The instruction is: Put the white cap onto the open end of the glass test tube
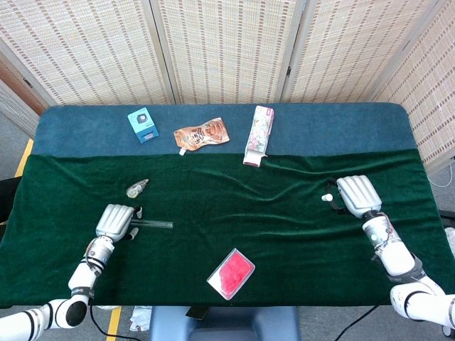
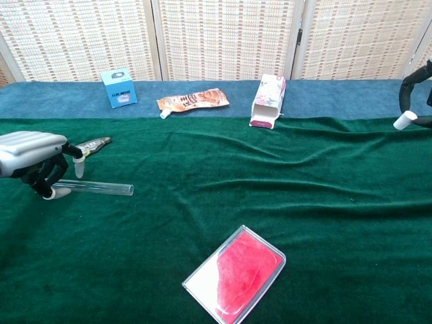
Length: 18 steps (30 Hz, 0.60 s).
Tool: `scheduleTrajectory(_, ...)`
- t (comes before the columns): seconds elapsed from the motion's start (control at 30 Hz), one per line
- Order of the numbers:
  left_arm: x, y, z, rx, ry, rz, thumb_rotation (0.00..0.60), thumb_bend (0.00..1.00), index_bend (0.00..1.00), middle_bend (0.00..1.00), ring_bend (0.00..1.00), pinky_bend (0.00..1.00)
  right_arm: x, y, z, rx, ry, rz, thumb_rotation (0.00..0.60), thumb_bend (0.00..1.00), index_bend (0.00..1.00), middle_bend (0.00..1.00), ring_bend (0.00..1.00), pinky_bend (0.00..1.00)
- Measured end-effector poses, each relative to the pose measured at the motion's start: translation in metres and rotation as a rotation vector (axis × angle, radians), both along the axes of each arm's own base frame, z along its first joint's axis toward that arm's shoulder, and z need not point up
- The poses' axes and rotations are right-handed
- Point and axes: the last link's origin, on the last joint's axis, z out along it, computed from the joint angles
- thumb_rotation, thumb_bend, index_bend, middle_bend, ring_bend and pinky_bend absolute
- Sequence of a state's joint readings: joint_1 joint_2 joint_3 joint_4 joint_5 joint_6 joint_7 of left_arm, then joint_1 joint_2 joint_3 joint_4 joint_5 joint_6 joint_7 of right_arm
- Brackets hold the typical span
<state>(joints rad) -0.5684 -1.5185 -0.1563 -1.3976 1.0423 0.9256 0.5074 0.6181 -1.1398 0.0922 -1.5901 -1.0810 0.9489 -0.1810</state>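
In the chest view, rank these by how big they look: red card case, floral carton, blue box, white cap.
1. Red card case, though it lies nearest the camera, which inflates it.
2. Floral carton.
3. Blue box.
4. White cap, held in the right hand at the frame edge.

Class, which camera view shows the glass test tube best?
The chest view: the glass test tube lies in plain sight beside the left hand. In the head view it is a thin, faint streak partly under that hand.
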Motion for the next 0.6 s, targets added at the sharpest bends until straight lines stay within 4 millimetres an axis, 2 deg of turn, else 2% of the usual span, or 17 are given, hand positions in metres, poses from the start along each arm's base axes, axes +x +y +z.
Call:
scheduleTrajectory(0.23, -0.001, 0.004, -0.010, 0.006, 0.011, 0.015, 0.600, 0.38, 0.47, 0.78, 0.71, 0.77, -0.002, 0.000, -0.004, 0.009, -0.002, -0.006, 0.600, 0.66, 0.71, 1.00, 1.00, 1.00)
scheduleTrajectory(0.6, -0.003, 0.006, -0.012, 0.041, -0.001, 0.012, 0.600, 0.39, 0.60, 0.83, 0.74, 0.79, -0.007, 0.001, -0.008, 0.023, 0.000, -0.020, 0.600, 0.66, 0.71, 1.00, 1.00, 1.00)
